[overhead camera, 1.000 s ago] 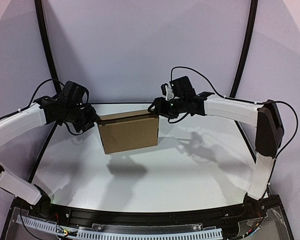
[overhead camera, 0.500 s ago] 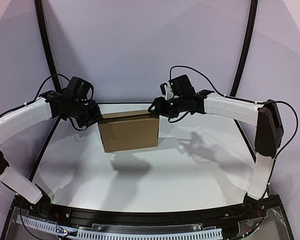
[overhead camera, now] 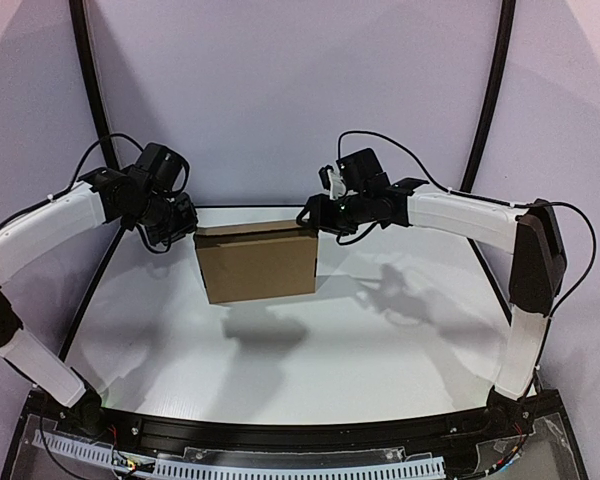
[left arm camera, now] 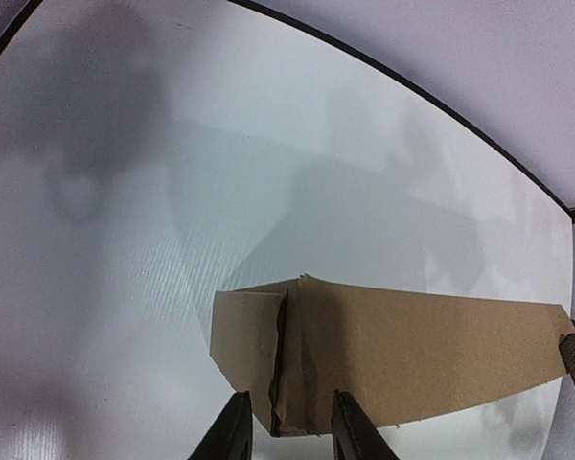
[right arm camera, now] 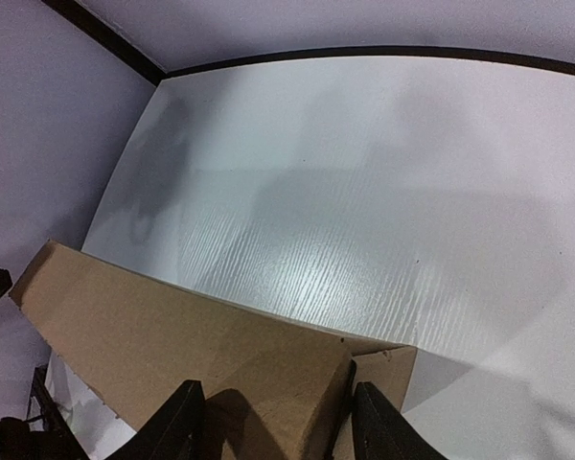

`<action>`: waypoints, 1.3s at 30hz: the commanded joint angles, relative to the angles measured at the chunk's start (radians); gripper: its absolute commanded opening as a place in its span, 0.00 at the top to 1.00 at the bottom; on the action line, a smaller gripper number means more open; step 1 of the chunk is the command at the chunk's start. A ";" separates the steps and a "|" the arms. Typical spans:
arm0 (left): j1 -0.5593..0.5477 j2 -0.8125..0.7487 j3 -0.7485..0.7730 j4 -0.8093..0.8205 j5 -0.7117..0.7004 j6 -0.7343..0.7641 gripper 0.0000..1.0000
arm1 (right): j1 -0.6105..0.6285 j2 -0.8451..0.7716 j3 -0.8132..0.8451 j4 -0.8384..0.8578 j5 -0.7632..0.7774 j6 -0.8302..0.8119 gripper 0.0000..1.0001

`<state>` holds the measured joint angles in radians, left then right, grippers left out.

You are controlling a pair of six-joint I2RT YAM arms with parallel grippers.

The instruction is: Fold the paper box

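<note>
The paper box [overhead camera: 258, 265], a closed brown cardboard mailer, hangs tilted above the white table with its shadow beneath it. My right gripper [overhead camera: 315, 215] is shut on its upper right corner. In the right wrist view the box [right arm camera: 192, 355] fills the span between the two black fingers of that gripper [right arm camera: 278, 426]. My left gripper [overhead camera: 188, 228] stands just off the box's left end. In the left wrist view the creased end corner of the box [left arm camera: 412, 355] lies between the tips of the left gripper [left arm camera: 287, 431], with a small gap on each side, so it is open.
The white table [overhead camera: 380, 340] has a black rim along its far edge. Two black frame posts [overhead camera: 90, 90] [overhead camera: 495, 90] rise behind the arms against the pale wall. The arm bases and a cable tray sit at the near edge.
My left arm has drawn back up and to the left, away from the box's left edge, and its jaws have narrowed a little. The box and the right arm have barely moved.
</note>
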<state>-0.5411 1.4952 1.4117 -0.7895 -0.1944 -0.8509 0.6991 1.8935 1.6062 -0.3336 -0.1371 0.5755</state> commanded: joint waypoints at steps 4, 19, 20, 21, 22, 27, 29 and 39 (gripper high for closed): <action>0.002 0.036 0.036 -0.022 -0.014 0.044 0.69 | 0.013 0.031 0.007 -0.060 0.004 -0.025 0.48; 0.002 0.090 0.053 0.023 0.035 0.048 0.83 | 0.013 0.042 0.021 -0.071 0.009 -0.031 0.49; 0.002 0.091 0.051 0.023 0.038 0.046 0.84 | 0.013 0.043 0.021 -0.073 0.009 -0.032 0.49; 0.002 0.092 0.047 0.022 0.040 0.043 0.86 | 0.012 0.045 0.022 -0.073 0.008 -0.032 0.49; 0.002 0.092 0.044 0.022 0.042 0.041 0.88 | 0.013 0.046 0.023 -0.073 0.007 -0.032 0.49; 0.002 0.085 -0.001 0.038 0.053 0.018 0.94 | 0.014 0.050 0.014 -0.070 -0.001 -0.028 0.50; 0.002 0.084 -0.014 0.041 0.056 0.009 0.97 | 0.013 0.050 0.009 -0.070 -0.002 -0.027 0.50; 0.001 0.038 -0.215 0.098 0.054 -0.064 0.99 | 0.014 0.046 -0.045 -0.048 0.004 -0.010 0.51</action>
<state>-0.5365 1.5177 1.3163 -0.6254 -0.1776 -0.8833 0.6991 1.9038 1.6142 -0.3344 -0.1268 0.5606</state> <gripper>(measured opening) 0.061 0.494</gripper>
